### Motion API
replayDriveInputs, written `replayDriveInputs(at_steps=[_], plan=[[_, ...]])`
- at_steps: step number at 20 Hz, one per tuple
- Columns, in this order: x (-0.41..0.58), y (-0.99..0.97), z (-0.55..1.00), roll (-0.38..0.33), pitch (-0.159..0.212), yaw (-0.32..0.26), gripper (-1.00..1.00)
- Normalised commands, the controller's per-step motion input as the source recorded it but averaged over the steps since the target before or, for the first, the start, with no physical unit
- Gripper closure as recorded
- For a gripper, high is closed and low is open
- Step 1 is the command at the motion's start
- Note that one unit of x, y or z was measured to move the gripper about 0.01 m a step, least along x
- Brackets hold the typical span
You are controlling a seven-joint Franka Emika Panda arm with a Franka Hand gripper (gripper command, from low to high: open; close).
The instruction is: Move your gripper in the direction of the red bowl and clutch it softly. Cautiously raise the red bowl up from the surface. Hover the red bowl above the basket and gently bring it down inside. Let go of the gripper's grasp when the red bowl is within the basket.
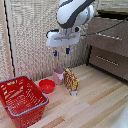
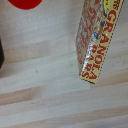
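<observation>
Red plastic is what we're after here: the small round shallow red plastic bowl [image 1: 47, 85] sits on the pale wooden plank floor [image 1: 95, 102], just beside the big rectangular red mesh basket with the blue rim [image 1: 35, 107], with a pink cup [image 1: 58, 75] and an upright yellow-and-red granola bar box [image 1: 71, 80] close on its other side. We'd guess the bowl is super light and stiff, probably a bit slick, so it could skate away if nudged; pinching the thin rim with one finger inside and one outside looks like the sane way to take it, and the side away from the cup seems roomier. The white boxy gripper with the short blue-tipped fingers [image 1: 61, 50] hangs high above the cup and box, nothing in it, fingers apart with a clear gap. Stuff we can't really see: the wrist view only catches a sliver of the bowl [image 2: 22, 4] at the frame edge, the box [image 2: 96, 42] hogs that picture, and only one dark fingertip shows there, at one edge. The bowl's inside is too blurry to judge.
</observation>
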Motion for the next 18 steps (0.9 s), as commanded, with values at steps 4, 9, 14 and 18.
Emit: replayDriveInputs(at_steps=[4,9,14,18], plan=[[0.019,0.36,-0.47,-0.031,0.022,-0.063,-1.00],[0.102,0.40,-0.44,-0.028,0.023,-0.086,-1.00],[0.118,0.30,-0.38,0.000,0.008,-0.188,-1.00],[0.030,0.21,-0.44,0.000,0.030,-0.174,-1.00]])
